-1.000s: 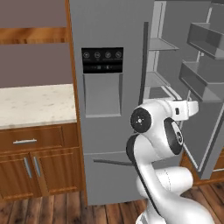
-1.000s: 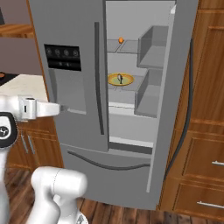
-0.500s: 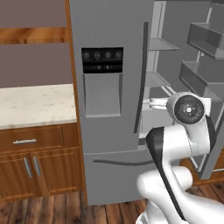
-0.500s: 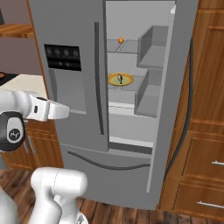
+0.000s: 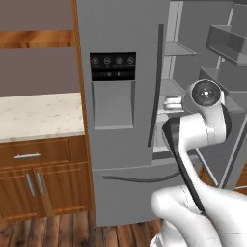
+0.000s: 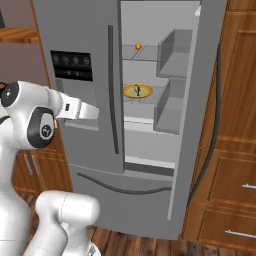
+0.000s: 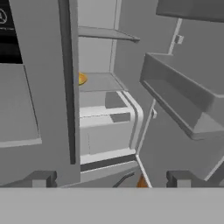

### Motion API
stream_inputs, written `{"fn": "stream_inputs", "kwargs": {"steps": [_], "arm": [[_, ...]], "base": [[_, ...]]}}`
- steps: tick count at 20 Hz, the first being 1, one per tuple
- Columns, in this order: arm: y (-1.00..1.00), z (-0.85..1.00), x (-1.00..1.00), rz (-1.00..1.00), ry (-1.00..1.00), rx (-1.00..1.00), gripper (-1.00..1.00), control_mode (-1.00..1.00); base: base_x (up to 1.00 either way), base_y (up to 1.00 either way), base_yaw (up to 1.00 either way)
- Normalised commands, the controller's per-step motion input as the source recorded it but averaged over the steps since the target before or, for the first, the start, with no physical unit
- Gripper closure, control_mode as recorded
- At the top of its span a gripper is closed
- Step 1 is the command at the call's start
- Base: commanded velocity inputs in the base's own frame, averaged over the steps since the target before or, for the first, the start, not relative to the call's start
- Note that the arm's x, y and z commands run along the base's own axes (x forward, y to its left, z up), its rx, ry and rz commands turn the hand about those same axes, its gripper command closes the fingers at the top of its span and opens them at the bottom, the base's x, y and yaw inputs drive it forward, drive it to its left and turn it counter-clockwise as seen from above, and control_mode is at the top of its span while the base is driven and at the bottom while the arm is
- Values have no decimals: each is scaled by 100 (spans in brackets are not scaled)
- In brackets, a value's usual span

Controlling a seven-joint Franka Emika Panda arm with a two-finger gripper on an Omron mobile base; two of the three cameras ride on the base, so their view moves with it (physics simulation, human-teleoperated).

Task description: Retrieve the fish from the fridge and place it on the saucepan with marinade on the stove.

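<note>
Claw (image 7: 111, 178) spread, empty, arm reaching level toward open fridge (image 6: 150, 100); fish (image 6: 137, 90) shelved

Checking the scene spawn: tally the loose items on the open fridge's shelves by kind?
Fish: 1
Yellow plate: 1, under the fish
Small orange item: 1, on the shelf above
Total: 3

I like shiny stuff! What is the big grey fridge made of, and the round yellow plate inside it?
The tall grey fridge looks like brushed steel: even grey with a dull sheen, though it could be painted. The round yellow plate on the middle shelf looks like glazed ceramic or plastic: smooth, yellow with a pale green centre. Too small to tell which.
</note>
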Motion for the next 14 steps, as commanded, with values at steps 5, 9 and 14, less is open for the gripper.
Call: {"fn": "stream_inputs", "kwargs": {"steps": [5,9,14], "arm": [[29,0,58,10,11,0,-100,-100],[8,0,39,16,0,5,-100,-100],[-2,0,18,13,-3,9,-100,-100]], "base": [[0,0,0],[0,0,0],[0,0,0]]}}
